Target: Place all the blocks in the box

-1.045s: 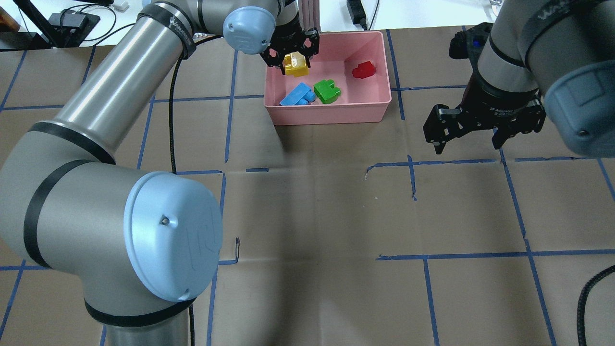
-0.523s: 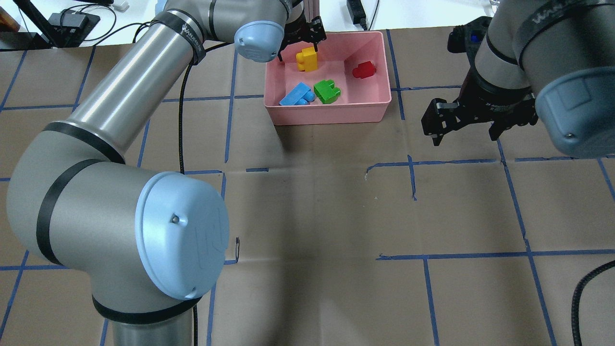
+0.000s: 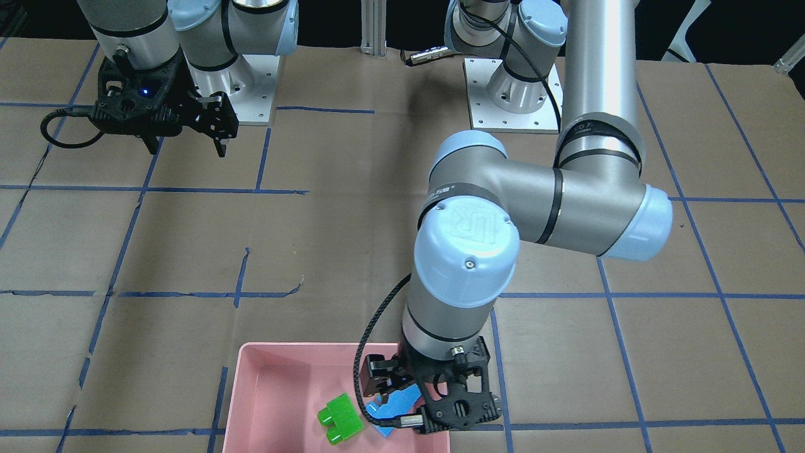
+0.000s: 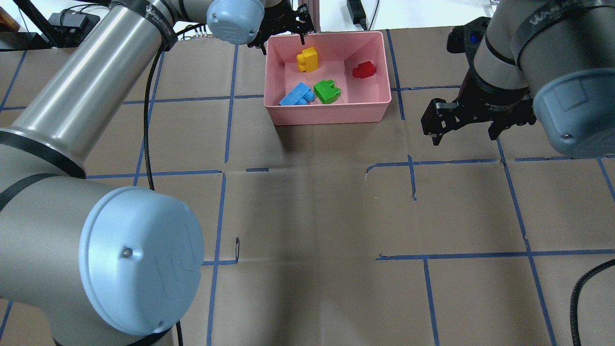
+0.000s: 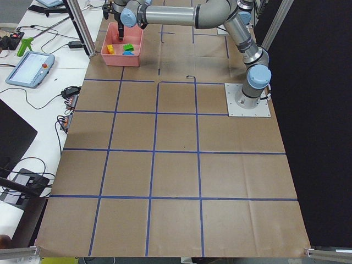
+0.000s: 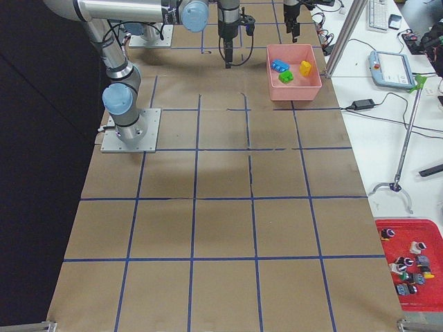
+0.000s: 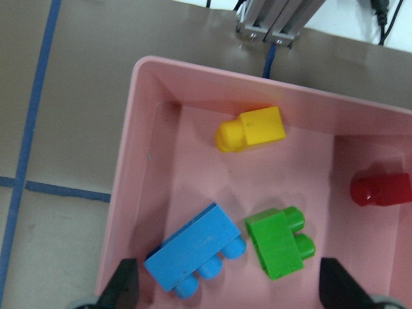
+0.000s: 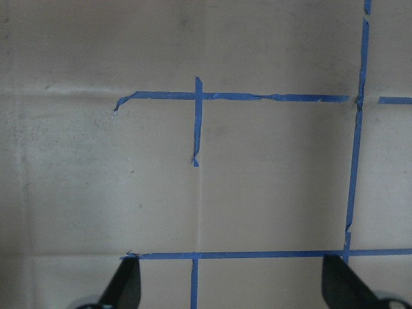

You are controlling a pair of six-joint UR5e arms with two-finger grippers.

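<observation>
Four for four: the yellow block (image 4: 307,59) now lies loose on the floor of the pink box (image 4: 331,115), close to the far wall and left of centre. It joins the red block (image 4: 363,70) at the far right, and the light blue block (image 4: 297,94) and green block (image 4: 327,91), which lie just beside each other toward the near wall. The box itself sits at the far side of the tabletop (image 4: 312,206), near the middle.

A second ago your left tool (image 4: 283,42) was above the box with its jaws closed on the yellow block. Half a second ago it had let go. It has now risen and drawn back over the box's far left corner, jaws spread wide and carrying nothing. Its wrist camera looks straight down on all four pieces, and none of them touches a finger.

Your right tool (image 4: 463,134) hangs over bare tabletop to the right of the box, well apart from it. It is also wide open and empty, and it has drifted only slightly over the same second.

For you, that release was the last delivery. With every block resting inside the walls, the task reads as finished. What remains is most likely just bringing the left arm clear of the rim without clipping the box.
</observation>
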